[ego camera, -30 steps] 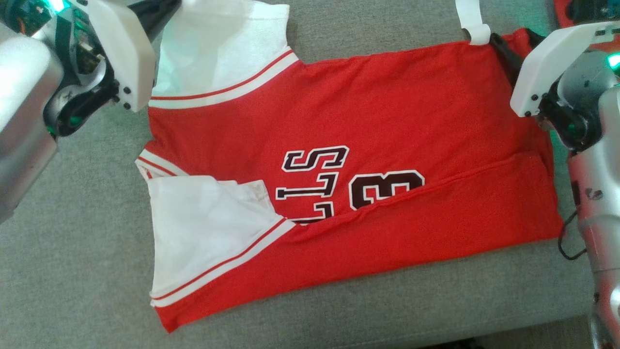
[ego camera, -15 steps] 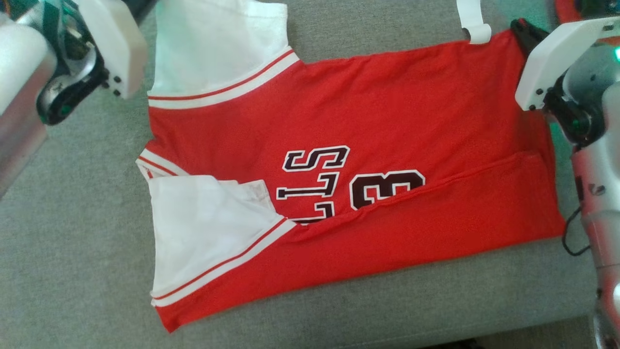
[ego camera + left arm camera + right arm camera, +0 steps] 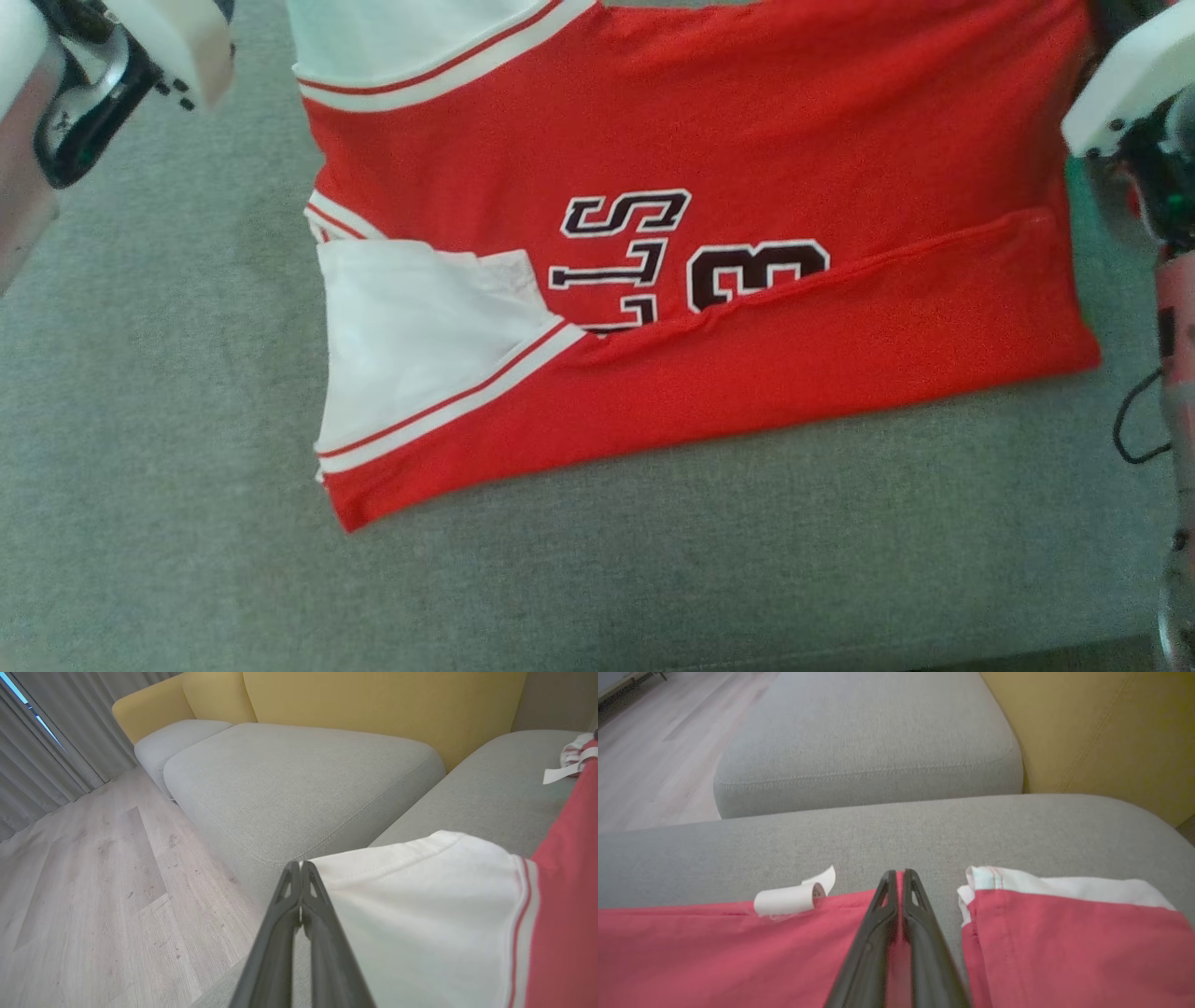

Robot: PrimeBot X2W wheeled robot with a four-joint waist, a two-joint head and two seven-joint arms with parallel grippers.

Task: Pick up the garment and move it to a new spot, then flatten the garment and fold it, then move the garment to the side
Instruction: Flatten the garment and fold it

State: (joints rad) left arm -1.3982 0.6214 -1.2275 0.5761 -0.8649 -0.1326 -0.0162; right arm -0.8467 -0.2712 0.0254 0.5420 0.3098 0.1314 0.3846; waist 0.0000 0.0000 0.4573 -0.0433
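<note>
On the sofa cushion, the garment

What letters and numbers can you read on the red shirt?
"S", "L": black letters on the shirt; the rest hide under a fold.
"3": black number beside them, partly covered.
White tag: nothing readable.

Jersey red, white sleeves, red-and-white striped trim, black lettering outlined white. Sofa cushion grey. Backrest mustard yellow. Floor pale wood grain.
</note>
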